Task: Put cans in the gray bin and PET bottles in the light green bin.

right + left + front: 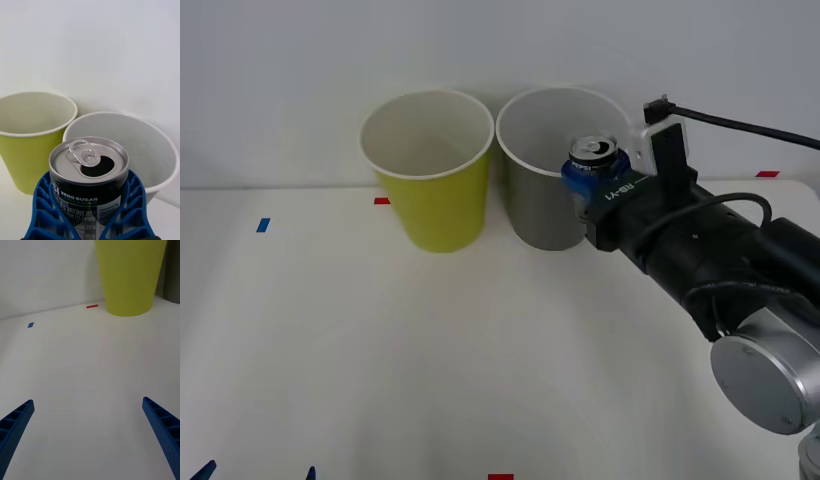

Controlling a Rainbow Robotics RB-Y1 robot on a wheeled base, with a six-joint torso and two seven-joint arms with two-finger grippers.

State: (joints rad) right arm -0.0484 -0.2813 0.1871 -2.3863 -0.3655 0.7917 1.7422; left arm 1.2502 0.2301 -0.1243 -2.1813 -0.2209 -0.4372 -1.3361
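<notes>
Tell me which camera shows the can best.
The right wrist view: the can is close up, its pull-tab top and label plain, held in the right pincer. The front view shows it small at the gray bin's rim.

Small black-labelled metal can (89, 168), opened pull-tab top, upright, held above the near rim of the dark gray tapered plastic bin (542, 205). Yellow-green tapered plastic bin (435, 190) just beside, both upright at the surface's far edge.
</notes>
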